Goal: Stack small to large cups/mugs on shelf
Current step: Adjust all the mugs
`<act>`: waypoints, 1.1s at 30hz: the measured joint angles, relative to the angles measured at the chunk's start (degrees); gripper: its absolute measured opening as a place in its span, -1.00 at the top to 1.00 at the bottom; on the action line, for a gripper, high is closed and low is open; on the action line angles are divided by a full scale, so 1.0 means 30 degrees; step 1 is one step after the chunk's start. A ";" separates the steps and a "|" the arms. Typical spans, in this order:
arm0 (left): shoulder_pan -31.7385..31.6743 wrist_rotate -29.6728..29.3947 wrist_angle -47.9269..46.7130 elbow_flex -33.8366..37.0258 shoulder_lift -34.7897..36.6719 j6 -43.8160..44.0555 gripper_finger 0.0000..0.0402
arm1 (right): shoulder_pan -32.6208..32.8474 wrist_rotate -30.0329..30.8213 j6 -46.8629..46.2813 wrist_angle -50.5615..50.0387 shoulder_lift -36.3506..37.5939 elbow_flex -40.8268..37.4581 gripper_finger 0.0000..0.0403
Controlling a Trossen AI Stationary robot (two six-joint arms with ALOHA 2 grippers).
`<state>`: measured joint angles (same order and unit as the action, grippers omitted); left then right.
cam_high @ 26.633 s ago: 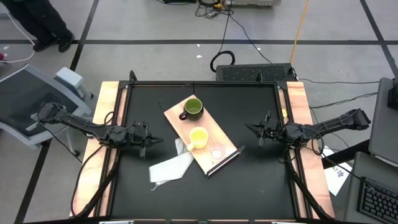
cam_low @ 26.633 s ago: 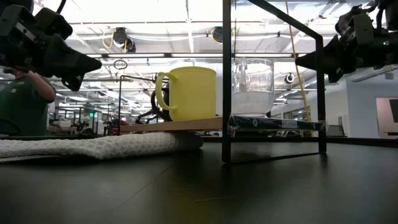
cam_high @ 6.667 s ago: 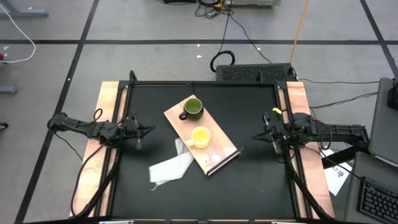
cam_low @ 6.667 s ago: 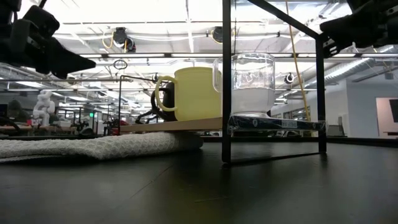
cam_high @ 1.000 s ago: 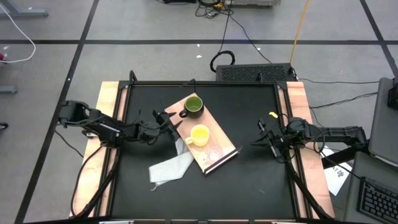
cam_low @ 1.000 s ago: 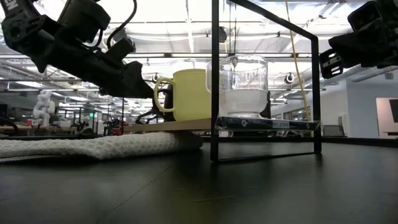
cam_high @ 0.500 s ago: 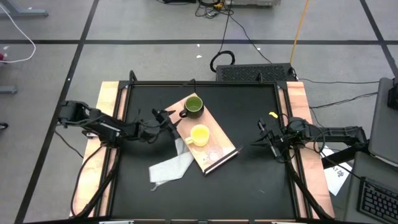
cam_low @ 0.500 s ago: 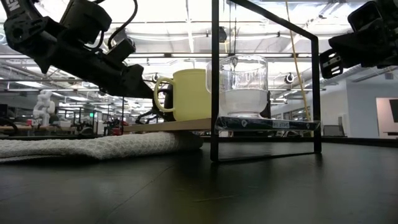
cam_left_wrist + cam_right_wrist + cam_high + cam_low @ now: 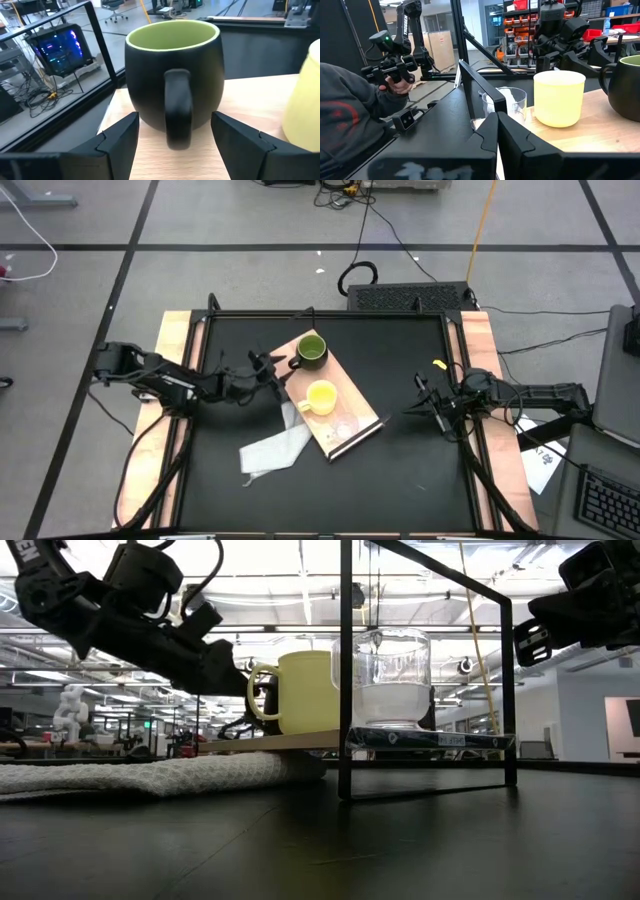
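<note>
the shelf (image 9: 352,395), a light-wood board with a dark strip at one short end, lies diagonally across the middle of the black surface (image 9: 400,470). one corner of it rests on a white cloth (image 9: 275,445) that lies flat beside it on the left arm's side.

three vessels stand upright on the shelf in a row, none nested in another. the dark olive-green mug (image 9: 309,353) is at the far end, the yellow mug (image 9: 319,398) in the middle, and the clear cup (image 9: 347,425) nearest the dark strip. in the low view the yellow mug (image 9: 305,692) and the clear cup (image 9: 391,678) stand side by side on the raised board.

the left tool (image 9: 270,370) is at the far corner of the shelf, right beside the green mug. its wrist camera shows the green mug (image 9: 175,70) close in front with the handle facing the camera, and the two fingers (image 9: 120,137) spread apart, one on each side of the handle, low near the board. they do not touch the mug. the yellow mug (image 9: 305,95) shows at the edge of that view.

the right tool (image 9: 425,409) hovers near the right edge of the surface, well apart from the shelf. in its wrist view the fingers (image 9: 487,135) are pressed together with nothing between them, pointing toward the clear cup (image 9: 504,106) and the yellow mug (image 9: 559,97). a person's sleeve (image 9: 350,125) and a hand (image 9: 395,82) holding a dark device show in the room beyond.
</note>
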<state>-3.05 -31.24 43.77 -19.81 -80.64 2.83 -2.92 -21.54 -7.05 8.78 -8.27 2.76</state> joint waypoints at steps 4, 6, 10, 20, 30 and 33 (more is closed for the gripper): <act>-0.0413 0.0502 0.0026 0.0000 0.0000 -0.0267 -0.25 | 0.0000 0.0000 0.0022 0.0000 0.0000 -0.0015 1.00; -0.0570 0.0956 0.0035 0.0000 0.0000 -0.0273 -0.25 | 0.0000 0.0000 0.0036 0.0000 0.0000 -0.0015 1.00; -0.0785 0.1558 0.0108 0.0000 0.0000 -0.0284 -0.25 | 0.0000 0.0000 0.0051 0.0000 0.0000 -0.0029 1.00; -0.0836 0.1922 0.0108 0.0000 0.0000 -0.0278 -0.25 | 0.0000 0.0000 0.0058 0.0000 0.0000 -0.0051 1.00; -0.0836 0.1929 0.0095 0.0000 0.0000 -0.0051 0.08 | 0.0000 0.0000 0.0058 0.0000 0.0000 -0.0051 1.00; -0.0836 0.1929 0.0093 0.0000 0.0000 -0.0051 0.23 | 0.0000 0.0000 0.0060 0.0000 0.0000 -0.0058 1.00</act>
<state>-5.56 -25.45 44.05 -19.81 -80.64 2.68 -2.92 -21.54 -6.87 8.78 -8.27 2.59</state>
